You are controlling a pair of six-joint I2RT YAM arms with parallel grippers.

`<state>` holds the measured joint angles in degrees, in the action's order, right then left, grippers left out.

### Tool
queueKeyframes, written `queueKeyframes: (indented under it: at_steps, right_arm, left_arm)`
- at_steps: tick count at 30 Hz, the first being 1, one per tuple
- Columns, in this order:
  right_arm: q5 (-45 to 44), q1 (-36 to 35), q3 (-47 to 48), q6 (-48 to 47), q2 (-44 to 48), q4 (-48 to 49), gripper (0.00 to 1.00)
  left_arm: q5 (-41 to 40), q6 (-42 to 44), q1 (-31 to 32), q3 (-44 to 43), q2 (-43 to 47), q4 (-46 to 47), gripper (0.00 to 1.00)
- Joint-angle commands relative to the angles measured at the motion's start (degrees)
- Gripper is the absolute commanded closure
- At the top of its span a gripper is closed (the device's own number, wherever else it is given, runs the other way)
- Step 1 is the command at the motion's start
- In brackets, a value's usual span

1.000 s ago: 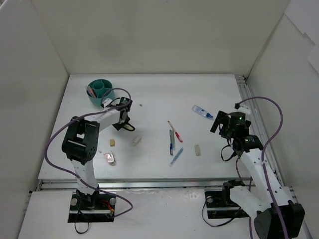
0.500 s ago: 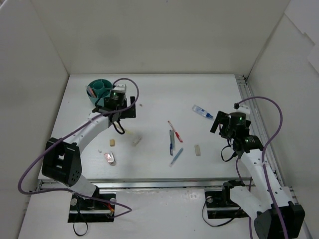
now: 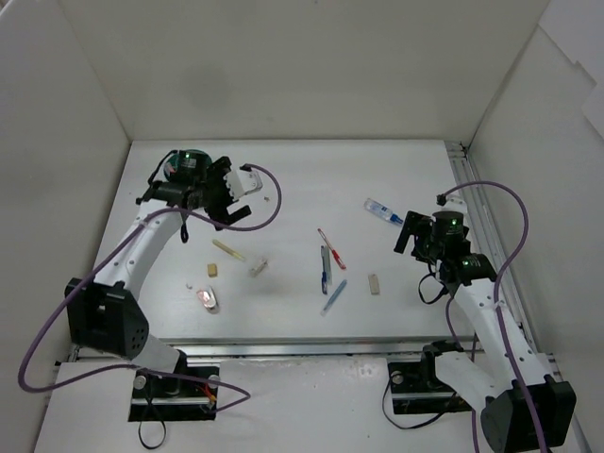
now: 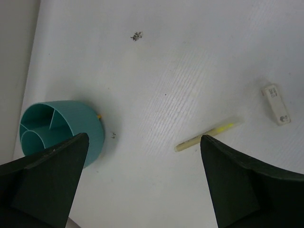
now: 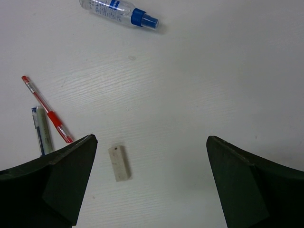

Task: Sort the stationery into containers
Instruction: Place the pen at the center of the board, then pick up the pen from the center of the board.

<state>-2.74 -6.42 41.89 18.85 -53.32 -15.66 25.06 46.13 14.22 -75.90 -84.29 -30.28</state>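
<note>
The left gripper (image 4: 144,137) has risen, near the teal cup (image 4: 61,128), jaws spread, empty; the pale yellow pen (image 4: 204,137) lies on the table (image 4: 190,71), apparently left behind. The right gripper (image 5: 149,137) hangs released too.

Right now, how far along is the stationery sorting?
Barely started, it seems. Done: a pinkish item is in the teal cup. In hand: nothing; the left gripper and right gripper are both open and empty. Left: the pale yellow pen, red pen, blue pen, spray bottle and beige eraser all lie on the table.
</note>
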Motion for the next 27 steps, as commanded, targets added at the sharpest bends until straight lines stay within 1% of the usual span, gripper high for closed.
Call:
queueKeyframes:
  at_steps: [1,2,3,6,8,12,14,15,17,21,23,25,27]
  right_arm:
    - [-0.2,0.3,2.9,-0.7,-0.7,2.0,0.02]
    - [-1.2,0.2,3.0,-0.6,-0.6,1.9,0.02]
    - [-1.7,0.2,3.1,-0.5,-0.6,1.9,0.02]
    - [-2.6,0.3,3.4,-0.1,-0.6,1.9,0.02]
    - [-3.5,0.1,4.1,0.4,-1.7,1.9,0.02]
    - [-3.0,0.2,5.8,1.1,-4.1,1.9,0.02]
    - [-2.6,0.3,6.5,1.5,-5.5,1.9,0.02]
    - [-2.6,0.2,6.8,1.9,-5.8,1.9,0.02]
    - [-2.4,0.1,7.4,2.2,-6.7,1.5,0.02]
    - [-2.9,0.2,7.6,2.2,-5.7,1.3,0.02]
    - [-4.2,0.1,7.5,2.0,-4.6,0.9,0.02]
    - [-5.6,0.1,7.7,1.8,-3.4,0.0,0.02]
    - [-5.8,0.2,7.7,1.8,-2.9,-0.1,0.02]
  left_arm:
    - [4.6,17.0,-1.0,-11.4,-6.3,-15.3,0.0]
    - [3.9,19.7,-1.0,-12.6,-7.4,-17.6,0.0]
    - [2.6,21.4,-1.6,-14.2,-8.5,-22.6,0.0]
    - [1.7,24.1,-1.6,-12.8,-11.5,-26.6,0.0]
    - [1.7,25.6,-1.6,-10.5,-12.7,-27.2,0.0]
    - [1.6,26.6,-1.6,-6.6,-12.3,-25.2,0.0]
    - [3.0,26.1,-1.6,-4.0,-11.4,-21.7,0.0]
    - [3.5,27.4,-1.6,-3.2,-11.1,-21.2,0.0]
    - [2.2,27.3,-0.6,-1.7,-11.4,-19.1,0.0]
    - [-1.8,26.0,0.7,-1.4,-15.7,-17.6,0.0]
    - [-3.2,25.2,0.7,-0.4,-16.4,-15.6,0.0]
    - [-2.8,23.4,0.7,0.8,-17.0,-11.9,0.0]
    - [-3.0,22.3,1.3,1.1,-17.7,-10.4,0.01]
